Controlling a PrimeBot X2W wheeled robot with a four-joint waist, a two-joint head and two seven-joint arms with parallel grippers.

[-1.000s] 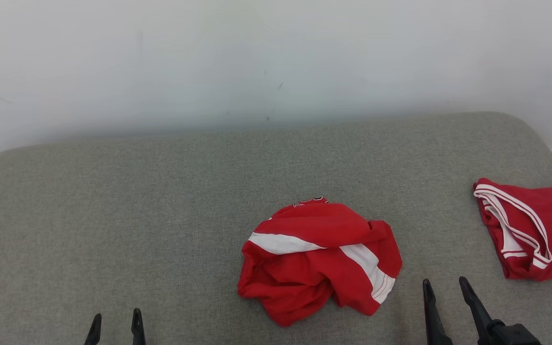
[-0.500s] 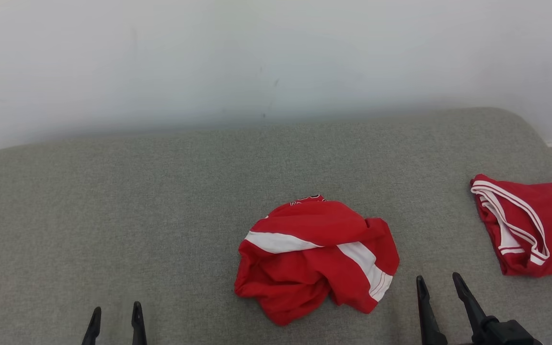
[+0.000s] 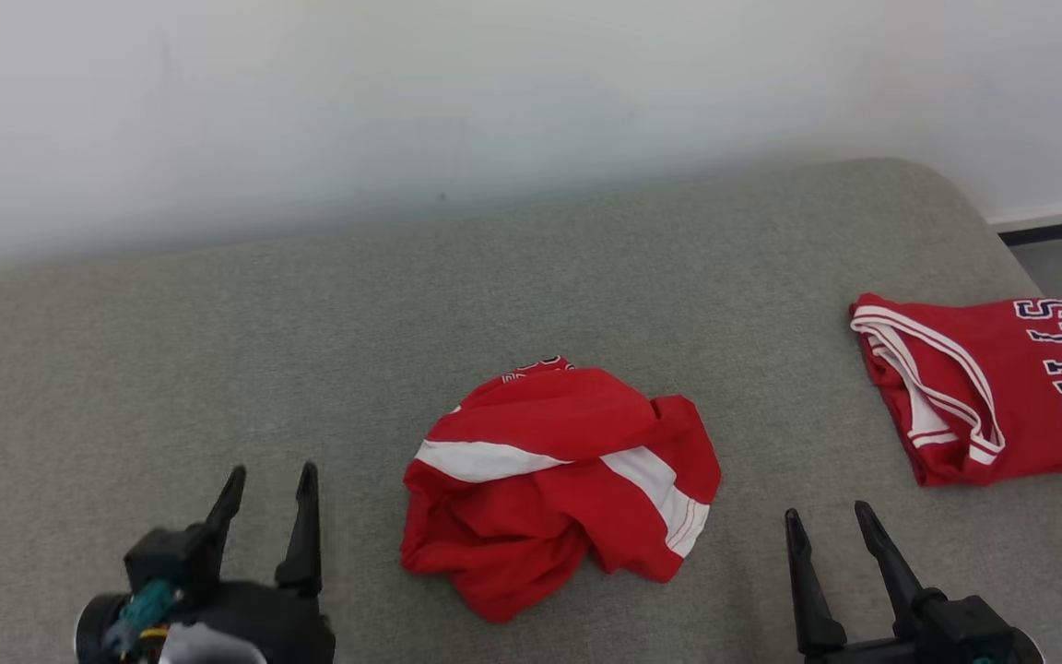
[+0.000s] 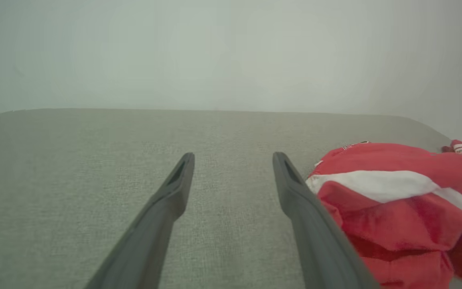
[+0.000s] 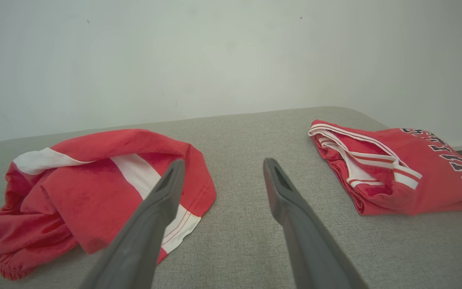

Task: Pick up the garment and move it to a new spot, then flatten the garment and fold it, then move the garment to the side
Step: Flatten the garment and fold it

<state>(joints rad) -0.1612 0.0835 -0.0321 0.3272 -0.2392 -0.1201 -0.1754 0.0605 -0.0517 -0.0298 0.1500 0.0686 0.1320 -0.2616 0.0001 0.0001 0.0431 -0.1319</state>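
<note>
Red cloth with a white stripe, the garment (image 3: 559, 484), lies crumpled in a heap on the grey fabric bench (image 3: 218, 350), near the middle of its front edge. I see 2 grippers low in the head view, 1 on each side of the heap. My left gripper (image 3: 273, 468) hovers near the heap's left side, jaws spread wide, holding nothing. My right gripper (image 3: 824, 510) sits near the heap's right side, jaws equally wide, also empty. Neither touches the cloth. Another red jersey (image 3: 983, 387), folded, lettered BULLS, rests by the bench's right edge, well apart from the heap.

I judge the step in hand to be the pick-up, not yet begun. To do it well, I would lower 1 gripper over a raised fold, such as the ridge along the white stripe, so its jaws straddle cloth rather than scrape the bench. I would pinch a hem or outer layer, not the whole bundle, since that should help the flattening. I would lift slowly and choose a new spot clear of the folded jersey.
</note>
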